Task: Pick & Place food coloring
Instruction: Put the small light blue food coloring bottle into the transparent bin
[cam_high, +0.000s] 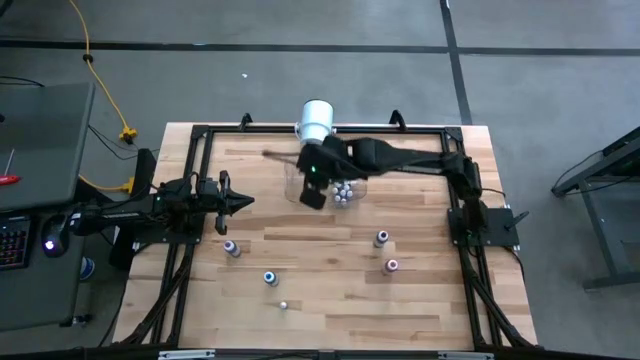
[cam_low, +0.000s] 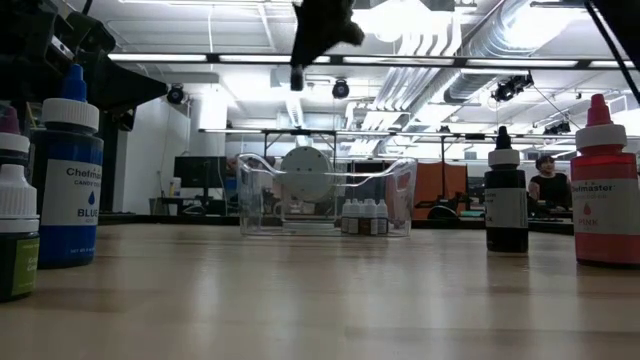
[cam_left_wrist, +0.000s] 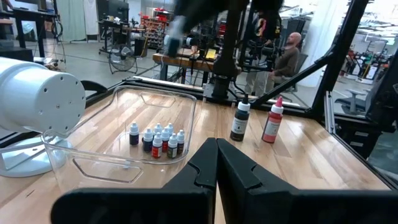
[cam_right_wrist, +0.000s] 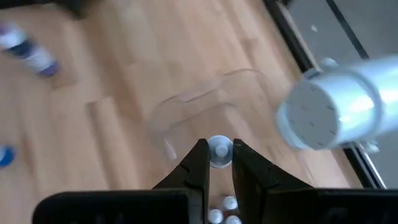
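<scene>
A clear plastic tub (cam_high: 327, 187) stands at the table's far middle with several tiny food coloring bottles (cam_high: 343, 193) clustered inside; the left wrist view shows them too (cam_left_wrist: 158, 140). My right gripper (cam_right_wrist: 218, 144) hovers over the tub's left part (cam_high: 311, 196), shut on one tiny bottle. Bigger bottles stand loose on the table: black (cam_left_wrist: 240, 119), pink-red (cam_left_wrist: 272, 122), blue (cam_high: 270, 278), another (cam_high: 231, 248), and a tiny one (cam_high: 284, 305). My left gripper (cam_left_wrist: 216, 167) waits shut at the table's left (cam_high: 240, 200), pointing at the tub. My right gripper pinches a tiny bottle between its two fingertips, which come from above and point down. The bottle's whitish cap (cam_right_wrist: 220, 153) shows between the fingers. The bottle is lifted clear and hangs upright below the fingers (cam_low: 296, 78), high above the tub.
A big white cylinder (cam_high: 316, 121) stands just behind the tub at the far edge. A black frame (cam_high: 200, 135) borders the table. People sit in the room beyond (cam_left_wrist: 287, 53). Bare wood lies in the table's near middle (cam_high: 330, 290).
</scene>
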